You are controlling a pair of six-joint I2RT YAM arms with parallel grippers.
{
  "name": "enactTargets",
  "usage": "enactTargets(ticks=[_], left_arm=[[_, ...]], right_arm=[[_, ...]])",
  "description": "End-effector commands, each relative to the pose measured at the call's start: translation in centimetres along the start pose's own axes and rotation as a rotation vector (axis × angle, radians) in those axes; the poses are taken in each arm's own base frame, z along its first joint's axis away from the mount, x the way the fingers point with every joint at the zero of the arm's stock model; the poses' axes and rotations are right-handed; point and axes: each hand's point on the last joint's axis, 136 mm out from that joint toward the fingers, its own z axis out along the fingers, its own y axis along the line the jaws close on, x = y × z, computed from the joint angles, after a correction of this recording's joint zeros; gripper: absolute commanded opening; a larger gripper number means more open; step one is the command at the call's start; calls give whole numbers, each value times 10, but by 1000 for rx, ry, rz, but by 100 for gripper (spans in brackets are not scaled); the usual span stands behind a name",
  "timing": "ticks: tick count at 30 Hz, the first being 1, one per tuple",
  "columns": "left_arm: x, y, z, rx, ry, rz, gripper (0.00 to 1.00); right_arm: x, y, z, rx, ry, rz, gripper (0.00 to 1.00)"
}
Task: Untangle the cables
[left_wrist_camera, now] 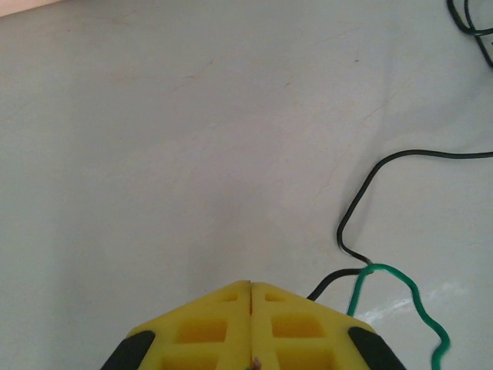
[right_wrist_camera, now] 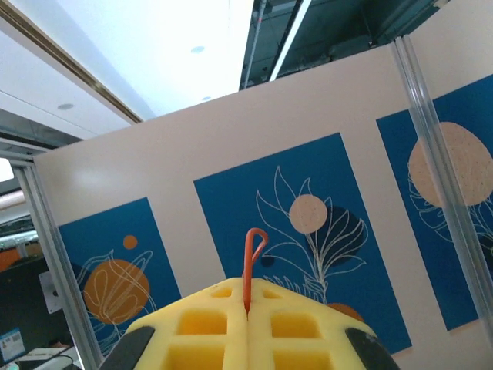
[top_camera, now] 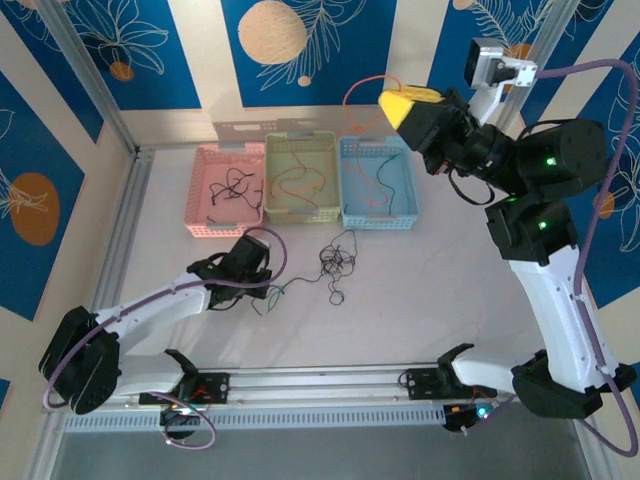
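The pale grey surface carries three plastic mesh baskets in a row toward twelve o'clock: a pink basket, a yellow-green basket and a light blue basket. Each has loose strands lying in it.

The right end effector is raised well above the baskets at about one o'clock. Its yellow fingers are pressed together on a thin orange-red cable, and in the right wrist view a short loop of that cable stands up out of the seam.

The left end effector sits low on the surface, at about nine o'clock of a small knotted black cable tangle near the middle. Its fingers are closed flat against each other. A thin black strand and a thin green strand run in under its four o'clock side. Whether either one is pinched cannot be told.

These wires look very light, limp and springy, so they are likely to drag their neighbours along and curl back. A free end or an outer loop seems a better place to take hold than the knot's core, and a slow pull while the rest is pinned down should work best.
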Motion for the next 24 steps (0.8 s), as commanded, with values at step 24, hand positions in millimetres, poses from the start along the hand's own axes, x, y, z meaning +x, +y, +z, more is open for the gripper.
enactTargets(ticks=[24], left_arm=[[0, 2, -18, 38, -37, -34, 0]], right_arm=[[139, -326, 61, 551, 127, 261, 0]])
